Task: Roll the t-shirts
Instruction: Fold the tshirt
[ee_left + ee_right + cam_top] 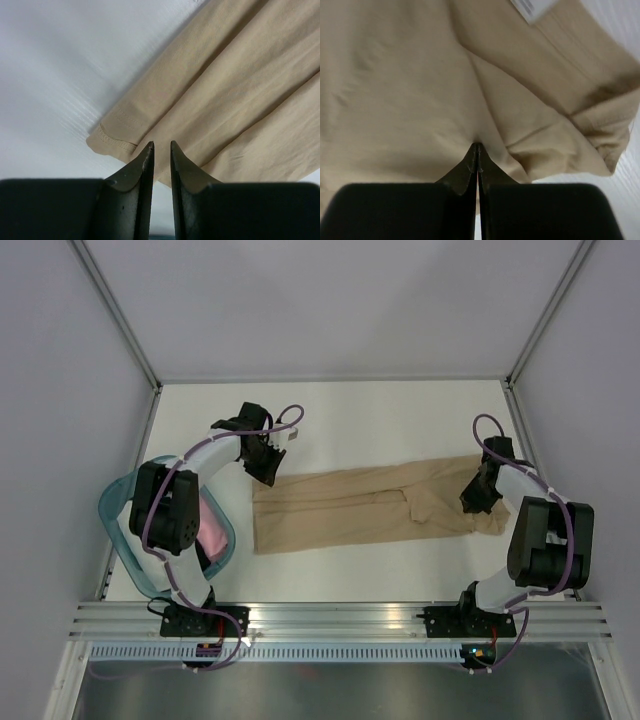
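Bunching under right gripper, apparently pinched: tan t-shirt.

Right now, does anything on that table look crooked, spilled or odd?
The tan t-shirt lies folded in a long strip, but its right end is bunched where the right gripper pinches it. Nothing spilled or torn.

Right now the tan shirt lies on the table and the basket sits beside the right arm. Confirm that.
Not quite: the basket sits beside the left arm, as the top view shows. The tan shirt does lie on the table.
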